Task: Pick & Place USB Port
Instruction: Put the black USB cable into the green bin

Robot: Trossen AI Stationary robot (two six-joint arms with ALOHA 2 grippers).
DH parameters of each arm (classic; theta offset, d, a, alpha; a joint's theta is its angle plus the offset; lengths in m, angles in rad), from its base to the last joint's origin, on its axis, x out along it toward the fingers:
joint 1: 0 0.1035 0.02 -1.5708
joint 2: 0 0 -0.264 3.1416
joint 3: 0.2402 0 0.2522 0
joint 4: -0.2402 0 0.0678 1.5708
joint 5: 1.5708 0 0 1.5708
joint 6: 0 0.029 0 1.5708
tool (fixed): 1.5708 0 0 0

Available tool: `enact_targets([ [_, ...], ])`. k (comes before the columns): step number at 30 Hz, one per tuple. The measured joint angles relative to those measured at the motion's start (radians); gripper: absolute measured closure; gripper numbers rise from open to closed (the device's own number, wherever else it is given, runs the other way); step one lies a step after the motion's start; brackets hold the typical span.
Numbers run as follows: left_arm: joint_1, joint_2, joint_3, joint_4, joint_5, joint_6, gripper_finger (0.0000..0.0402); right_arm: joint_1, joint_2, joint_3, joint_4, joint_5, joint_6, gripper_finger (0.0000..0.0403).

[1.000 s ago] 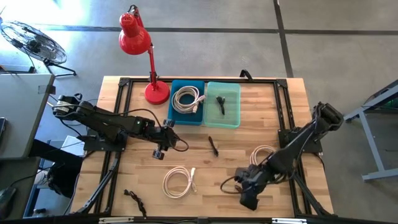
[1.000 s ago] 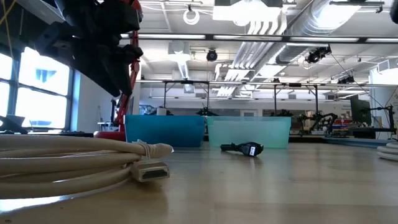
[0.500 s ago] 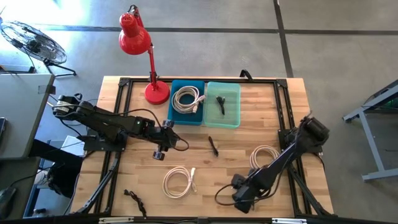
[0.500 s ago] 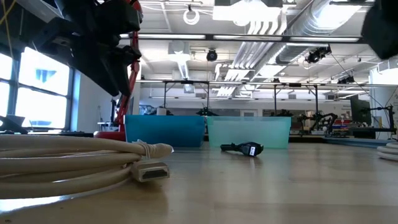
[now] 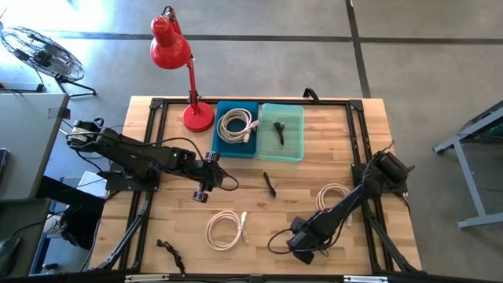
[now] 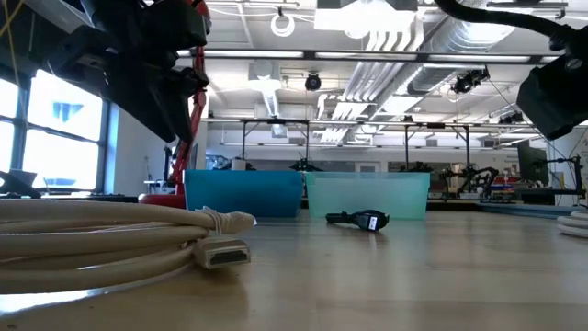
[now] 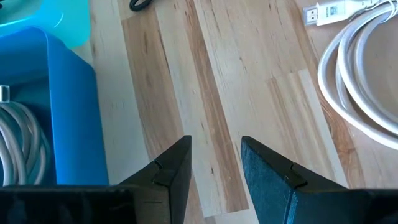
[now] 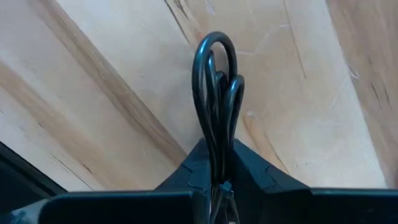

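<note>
My right gripper [image 5: 302, 248] is near the table's front edge, right of centre, shut on a bundle of black cable [image 8: 215, 93]. In the high view the gripper itself hides that bundle. My left gripper [image 7: 215, 167] hovers open over bare wood next to the blue bin [image 5: 236, 130], which holds a white coiled cable [image 5: 236, 124]. The teal bin [image 5: 282, 132] holds a black cable [image 5: 279, 130]. A white HDMI cable coil [image 5: 225, 229] lies flat on the wood between the arms. My right gripper pinches the black cable bundle between its two fingers [image 8: 249, 168], with several strands side by side in the gap [image 8: 215, 163]. The bundle's looped end [image 8: 214, 46] sticks out past the fingertips over the wood. Whether that end rests on the table I cannot tell.
A second white coil [image 5: 334, 196] lies at the right. A small black cable [image 5: 269, 185] lies at the centre and another [image 5: 169, 251] at the front left. A red lamp [image 5: 189, 79] stands at the far left, beside the bins.
My right gripper has moved only a little across the table. It has also come down, and the right arm now shows at the top right of the low view.
</note>
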Motion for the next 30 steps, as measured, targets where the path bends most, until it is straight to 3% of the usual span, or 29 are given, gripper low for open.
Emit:
enact_targets([
  [7, 0.000, 0.000, 0.000, 0.001, 0.013, 0.000, 0.0266, -0.051, -0.052, -0.007, -0.049, 0.011, -0.084, 0.0375],
  [11, 0.000, 0.000, 0.000, 0.001, 0.014, 0.001, 0.0266, -0.100, -0.123, 0.002, -0.119, 0.101, -0.133, 0.0375],
  [17, 0.000, 0.000, -0.016, 0.007, 0.008, -0.030, 0.0266, -0.187, -0.267, 0.128, -0.343, 0.210, -0.243, 0.0375],
  [23, 0.000, 0.000, -0.069, 0.043, -0.044, -0.036, 0.0266, -0.342, -0.406, 0.302, -0.474, 0.431, -0.448, 0.0375],
  [30, 0.000, 0.000, -0.105, 0.062, -0.030, -0.036, 0.0266, -0.594, -0.463, 0.436, -0.436, 0.489, -0.790, 0.0375],
])
